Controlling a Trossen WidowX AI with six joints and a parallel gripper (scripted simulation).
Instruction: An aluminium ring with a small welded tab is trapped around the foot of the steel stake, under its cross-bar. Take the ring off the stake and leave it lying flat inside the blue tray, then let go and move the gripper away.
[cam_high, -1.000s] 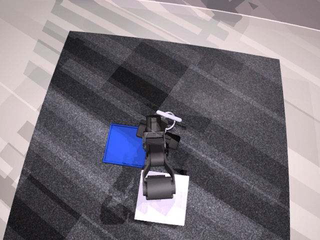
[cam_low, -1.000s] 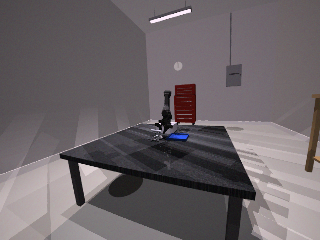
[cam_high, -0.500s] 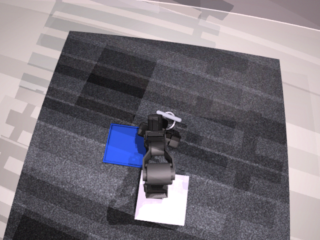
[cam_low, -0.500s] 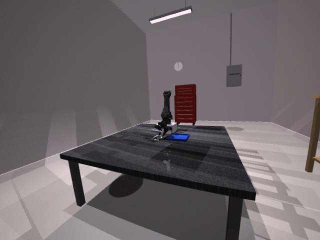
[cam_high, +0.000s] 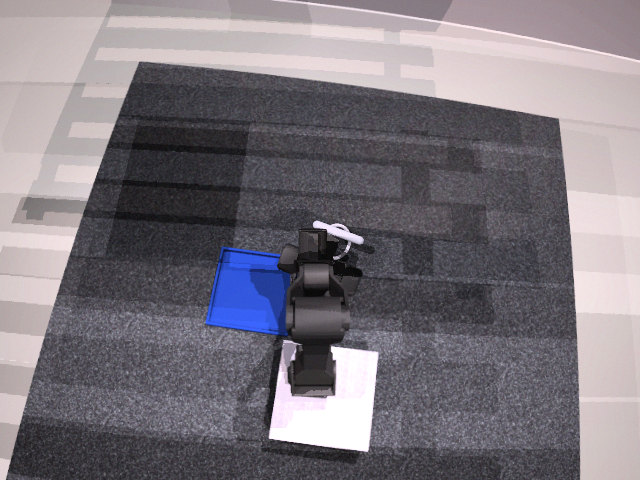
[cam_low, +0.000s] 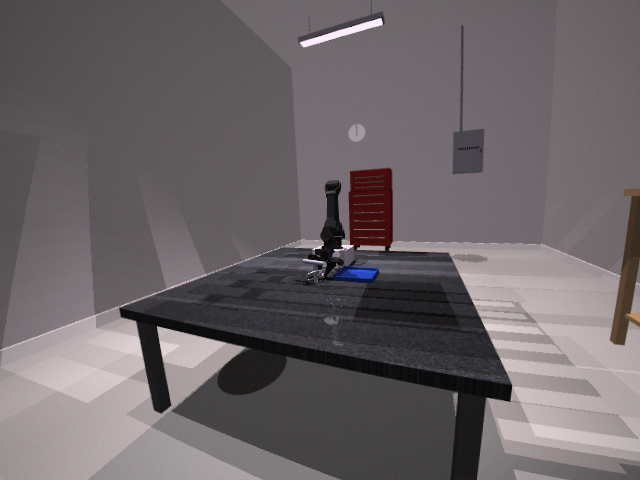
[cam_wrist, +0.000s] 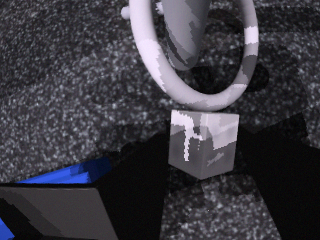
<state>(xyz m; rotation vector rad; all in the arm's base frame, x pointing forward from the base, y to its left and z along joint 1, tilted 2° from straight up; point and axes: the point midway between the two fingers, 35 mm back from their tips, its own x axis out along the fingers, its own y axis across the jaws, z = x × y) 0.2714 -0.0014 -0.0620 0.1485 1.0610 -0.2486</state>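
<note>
A dark grey four-legged bench is being used as the worksite. The black WidowX AI arm is being carried on a white pedestal block, set towards the bench edge at the bottom of the top view, and is being stretched towards the far edge. The square blue tray is lying on the side of the arm nearer the bench's left edge, top view; no ring is showing in its visible part.

The claw is being held low at the stake, fingers parted; no grip is showing. The steel stake is standing on the tray's far-edge side, more towards the bench's far-right corner, with its cross-bar overhead.

The aluminium ring is still encircling the stake's foot. Its welded tab is facing the claw and lying between the fingers in the wrist view.

Progress: approach apparently being finished, tab grasp probably being set up. Grasping, freeing past the cross-bar, laying flat in the tray, release and withdrawal are all remaining.
</note>
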